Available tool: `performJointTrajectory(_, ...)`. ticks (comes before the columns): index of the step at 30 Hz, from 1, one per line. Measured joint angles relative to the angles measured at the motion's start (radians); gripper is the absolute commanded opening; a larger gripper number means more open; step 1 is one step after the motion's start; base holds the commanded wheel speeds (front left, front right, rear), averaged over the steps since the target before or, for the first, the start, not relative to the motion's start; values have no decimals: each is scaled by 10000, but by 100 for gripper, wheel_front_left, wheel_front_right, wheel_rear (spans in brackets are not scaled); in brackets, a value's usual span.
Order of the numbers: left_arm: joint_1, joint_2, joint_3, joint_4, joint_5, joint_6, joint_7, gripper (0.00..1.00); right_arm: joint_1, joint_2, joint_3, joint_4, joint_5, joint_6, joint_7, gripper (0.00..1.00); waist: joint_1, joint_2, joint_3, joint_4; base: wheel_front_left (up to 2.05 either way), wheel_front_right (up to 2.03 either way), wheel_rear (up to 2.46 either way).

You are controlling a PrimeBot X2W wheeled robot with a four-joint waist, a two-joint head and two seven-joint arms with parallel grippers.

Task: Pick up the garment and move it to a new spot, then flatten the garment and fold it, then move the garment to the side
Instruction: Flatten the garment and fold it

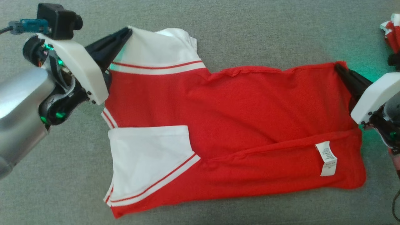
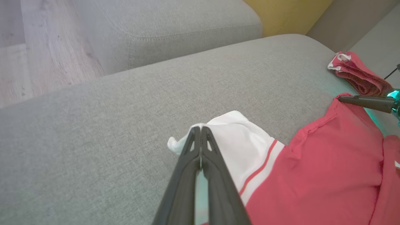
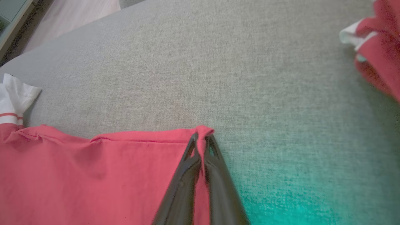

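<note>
Red and white shirt (image 1: pixel 250 109) is lying spread out on the grey sofa (image 1: pixel 265 34). My left end effector (image 1: pixel 126 31) is pinched tight on the white sleeve (image 2: pixel 237 134), and my right end effector (image 1: pixel 338 66) is clamped on the far corner of the red hem (image 3: pixel 204 129). It looks light and floppy, so I reckon corners are the place to grab it, otherwise it'll sag and bunch up.

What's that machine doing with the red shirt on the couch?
A two-armed robot is folding a red and white shirt spread on a grey couch cushion. Its left hand is pinched shut on a white sleeve, its right hand on the red corner at the other end. The near edge looks already folded over, care label facing up. Another bunched red garment lies off to the side.
</note>
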Motion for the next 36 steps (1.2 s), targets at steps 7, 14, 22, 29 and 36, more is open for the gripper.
performJointTrajectory(7, -193, 0, -121, 100, 366, 0, -1112, 0, -418, -178, 205, 46, 157, 0, -982, 0, 0, 0, -79, 42, 0, 0, 0)
performJointTrajectory(14, -347, 29, -144, -52, 403, 0, -1749, 0, -607, -579, 199, 138, 585, 0, -1875, 0, 0, 0, -270, 203, 0, 0, 0)
performJointTrajectory(22, 28, 397, -142, -1012, 637, 0, -2462, 0, -120, -899, 138, -17, 1298, 0, -2466, 0, -1, 0, -662, 454, 0, 0, 0)
performJointTrajectory(29, 1402, 742, -159, -1908, 895, 0, -2834, 0, 1230, -1131, -100, -372, 1908, 0, -2828, 0, -2, 0, -1105, 757, 0, 0, 0)
performJointTrajectory(36, 2495, 1047, -157, -2665, 1269, 0, -3283, 0, 2457, -1164, -460, -602, 2309, 0, -3072, 0, -3, 1, -1624, 1036, 0, 0, 0)
